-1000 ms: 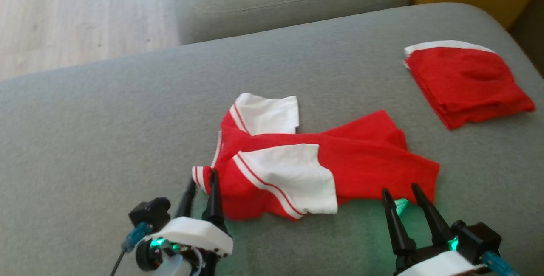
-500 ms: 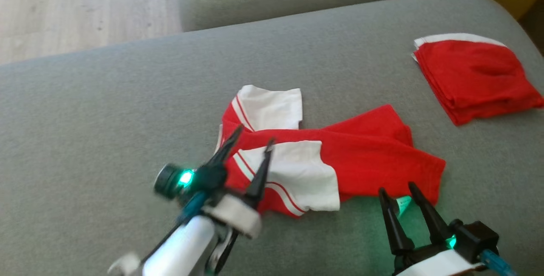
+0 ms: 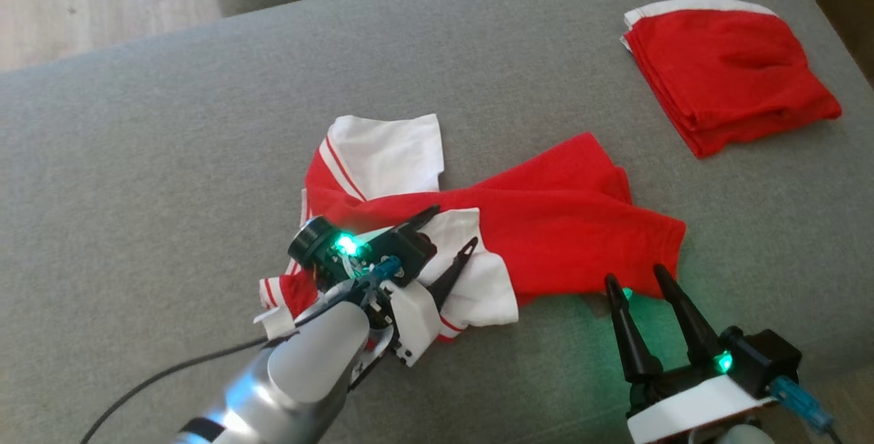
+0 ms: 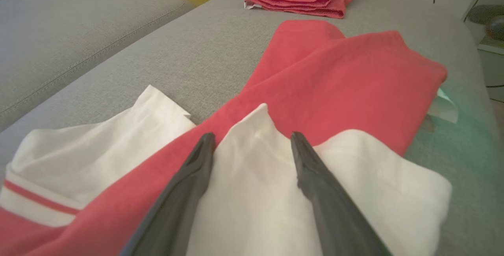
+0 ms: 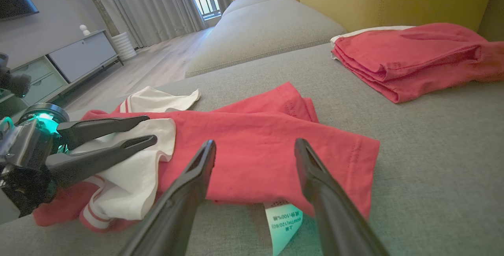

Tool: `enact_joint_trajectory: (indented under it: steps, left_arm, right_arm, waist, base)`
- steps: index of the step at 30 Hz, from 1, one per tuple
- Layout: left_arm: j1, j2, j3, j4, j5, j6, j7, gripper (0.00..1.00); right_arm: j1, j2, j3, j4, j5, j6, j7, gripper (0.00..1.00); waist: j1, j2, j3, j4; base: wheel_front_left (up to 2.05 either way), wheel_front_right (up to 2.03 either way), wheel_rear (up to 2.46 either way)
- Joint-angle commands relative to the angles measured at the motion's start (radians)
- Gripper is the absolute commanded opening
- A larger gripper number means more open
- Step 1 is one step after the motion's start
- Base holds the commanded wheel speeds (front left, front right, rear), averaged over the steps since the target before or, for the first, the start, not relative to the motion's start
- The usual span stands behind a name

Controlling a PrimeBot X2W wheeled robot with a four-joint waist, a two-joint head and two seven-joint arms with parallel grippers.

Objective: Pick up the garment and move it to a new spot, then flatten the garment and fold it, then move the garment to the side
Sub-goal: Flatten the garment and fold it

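- Shirt (image 3: 560, 225) lies rumpled mid-sofa (image 3: 171, 157); flattening looks to be the step in hand.
- Left gripper (image 3: 455, 225) spread over white sleeve (image 3: 486, 288); right gripper (image 3: 634, 274) spread beside hem (image 3: 672, 247), both empty.
- Next: pinch sleeve, draw it outward.

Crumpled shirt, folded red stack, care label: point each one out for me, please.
crumpled shirt (image 3: 567, 225), head view, on its red body panel.
folded red stack (image 3: 730, 68), head view, on the top layer.
care label (image 5: 284, 224), right wrist view, on its printed face below the hem.
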Motion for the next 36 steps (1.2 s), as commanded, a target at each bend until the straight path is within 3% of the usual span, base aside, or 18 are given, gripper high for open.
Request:
enact_joint_trajectory:
  steps: [1,21,24,27,29,36]
  left_arm:
    - [-0.046,0.003,0.022,-0.017,0.008,-0.005,-0.005,1.00]
    - [-0.146,-0.033,-0.104,0.144,0.056,-0.032,-0.087,0.98]
    - [-0.155,-0.035,-0.118,0.155,0.056,-0.031,-0.100,0.53]
    - [-0.165,-0.036,-0.129,0.166,0.054,-0.030,-0.108,0.27]
    - [-0.171,-0.037,-0.137,0.172,0.053,-0.029,-0.114,0.00]
    - [-0.184,-0.037,-0.154,0.151,0.039,-0.003,-0.142,0.00]
  right_arm:
    - [-0.034,-0.008,0.021,-0.029,-0.001,-0.001,-0.011,1.00]
    - [-0.044,-0.002,0.043,-0.020,0.001,-0.001,-0.011,1.00]
    - [-0.047,-0.003,0.044,-0.021,0.002,-0.001,-0.011,1.00]
    - [-0.049,-0.004,0.045,-0.022,0.003,-0.001,-0.011,1.00]
    - [-0.050,-0.004,0.044,-0.022,0.002,-0.001,-0.011,1.00]
    - [-0.045,-0.002,0.034,-0.017,-0.002,-0.001,-0.011,1.00]
  waist:
    - [-0.0001,0.0000,0.005,-0.006]
    - [-0.0001,0.0000,0.005,-0.024]
    - [-0.0001,0.0000,0.007,-0.024]
    - [-0.0001,0.0000,0.011,-0.025]
    - [-0.0001,0.0000,0.013,-0.025]
    - [-0.0001,0.0000,0.006,-0.012]
  base:
    - [0.00,0.00,0.00]
    - [0.00,0.00,0.00]
    - [0.00,0.00,0.00]
    - [0.00,0.00,0.00]
    - [0.00,0.00,0.00]
    - [0.00,0.00,0.00]
